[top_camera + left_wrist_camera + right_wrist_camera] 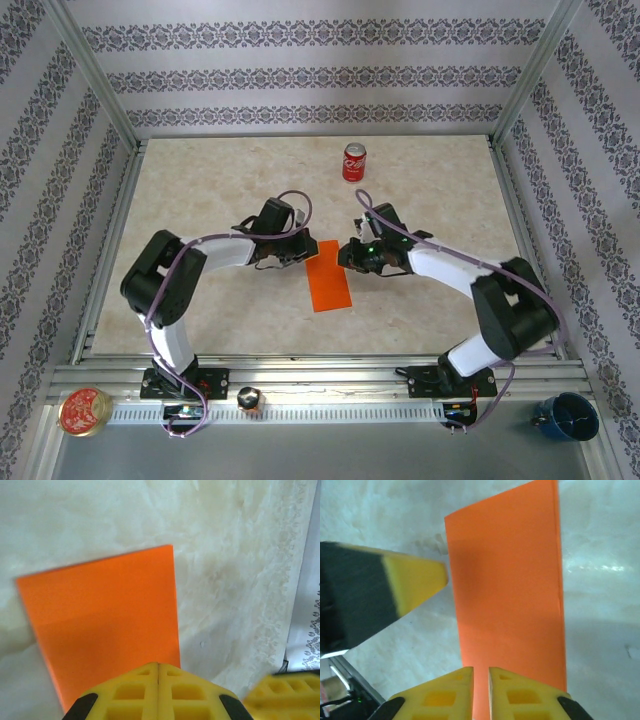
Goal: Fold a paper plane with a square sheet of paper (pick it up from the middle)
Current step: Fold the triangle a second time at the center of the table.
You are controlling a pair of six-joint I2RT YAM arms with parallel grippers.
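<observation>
The square sheet of paper [329, 276] is bright orange and lies flat on the marble table, folded in half into a narrow rectangle [105, 615] [510, 590]. A paper plane is out of view. My left gripper [300, 256] [158, 664] is shut, and its yellow tips sit over the rectangle's far left corner. My right gripper [347, 255] [481, 669] stands at the far right corner with a narrow gap between its fingers, through which orange paper shows. One left finger [415, 585] reaches in from the left of the right wrist view.
A red soda can [354, 162] stands upright at the back of the table, beyond both grippers. A blue cup [566, 416] and a round tin [85, 411] sit in front of the rail [320, 385]. Patterned walls close in three sides.
</observation>
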